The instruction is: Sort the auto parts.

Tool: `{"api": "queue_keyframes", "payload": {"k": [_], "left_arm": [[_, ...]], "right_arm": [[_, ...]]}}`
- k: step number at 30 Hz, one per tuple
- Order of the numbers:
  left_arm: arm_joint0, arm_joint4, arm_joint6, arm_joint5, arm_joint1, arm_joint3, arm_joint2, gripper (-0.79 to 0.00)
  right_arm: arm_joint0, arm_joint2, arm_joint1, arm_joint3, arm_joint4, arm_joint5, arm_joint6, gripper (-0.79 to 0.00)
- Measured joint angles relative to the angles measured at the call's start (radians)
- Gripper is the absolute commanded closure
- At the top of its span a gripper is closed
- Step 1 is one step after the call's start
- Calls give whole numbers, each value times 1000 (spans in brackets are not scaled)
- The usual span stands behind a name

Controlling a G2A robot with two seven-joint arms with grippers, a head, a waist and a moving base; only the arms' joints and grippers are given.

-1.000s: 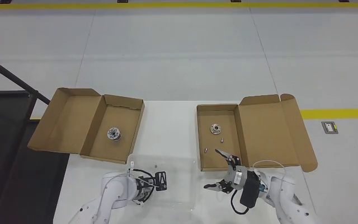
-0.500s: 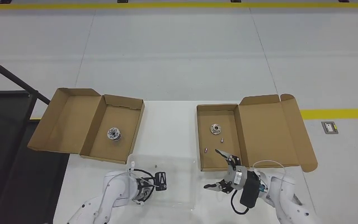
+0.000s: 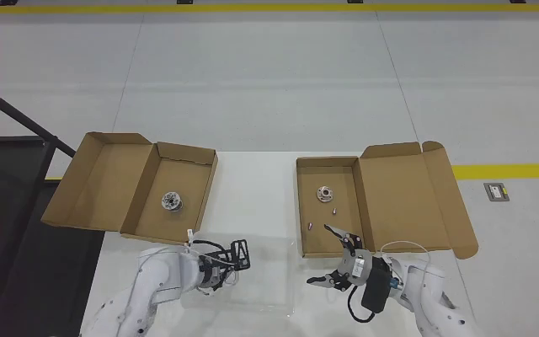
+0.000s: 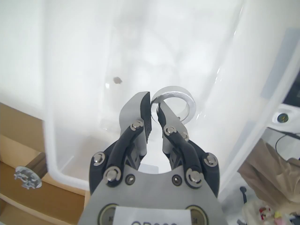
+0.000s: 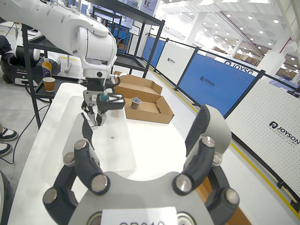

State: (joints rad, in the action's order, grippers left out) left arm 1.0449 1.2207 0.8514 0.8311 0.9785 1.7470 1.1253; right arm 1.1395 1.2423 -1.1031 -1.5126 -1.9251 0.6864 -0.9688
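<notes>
My left gripper (image 4: 153, 105) is shut on the rim of a flat metal ring (image 4: 185, 101), held above the clear plastic tray (image 4: 50, 127). A small hex nut (image 4: 116, 80) lies on the tray floor below. In the top view this gripper (image 3: 240, 253) hangs over the tray's left half, near the left cardboard box (image 3: 194, 160), which holds a gear-like part (image 3: 172, 200). My right gripper (image 3: 332, 255) stands open and holds nothing, by the front edge of the right box (image 3: 307, 164). That box holds a round flange (image 3: 324, 193) and small bolts (image 3: 334, 208).
Both boxes have their lids (image 3: 97, 181) folded flat outward. The clear tray (image 3: 269, 291) sits at the table's front between the arms. In the right wrist view a black shelf rack (image 5: 150, 19) stands beyond the table's far side.
My left gripper has risen and shifted slightly toward the left box with the ring in it. The right arm has kept still.
</notes>
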Motion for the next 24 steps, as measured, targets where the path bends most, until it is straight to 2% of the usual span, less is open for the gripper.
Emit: {"api": "queue_keyframes", "payload": {"k": [3,7,11,13,15,19,24], "left_arm": [[51,-104,-96,-11,-18,38,129,0],[109,-280,-235,33,-37,21,296,0],[159,-401,-346,65,-48,3,410,0],[188,-413,-385,46,-51,9,453,0],[209,-390,-395,0,-53,19,482,0],[249,-262,-345,-209,-53,50,516,0],[233,-152,-235,-410,-51,26,499,0]], "right_arm": [[0,0,0,0,0,0,0,-785],[0,0,0,0,0,0,0,-785],[0,0,0,0,0,0,0,-785],[0,0,0,0,0,0,0,-785],[0,0,0,0,0,0,0,-785],[0,0,0,0,0,0,0,-785],[0,0,0,0,0,0,0,-785]]}}
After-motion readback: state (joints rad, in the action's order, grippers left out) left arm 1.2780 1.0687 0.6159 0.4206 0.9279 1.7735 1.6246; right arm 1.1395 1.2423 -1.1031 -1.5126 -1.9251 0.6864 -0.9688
